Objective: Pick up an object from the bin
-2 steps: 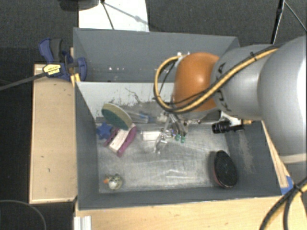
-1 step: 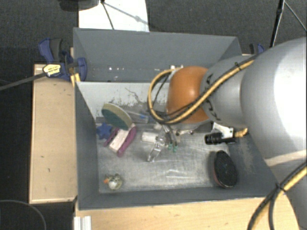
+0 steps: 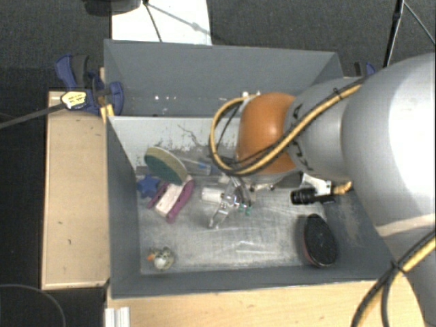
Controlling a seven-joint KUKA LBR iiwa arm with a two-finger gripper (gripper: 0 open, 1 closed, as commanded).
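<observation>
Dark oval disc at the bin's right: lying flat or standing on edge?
Lying flat, it seems: the dark disc shows its broad face upward on the bin floor, alone and apart from the gripper.

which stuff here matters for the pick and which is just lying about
In the job: pincer; grey metal bin beneath it; small white object, nearest the pincer.
Lying about: green round pad; blue plastic piece; small pale ball; black oval disc.
</observation>
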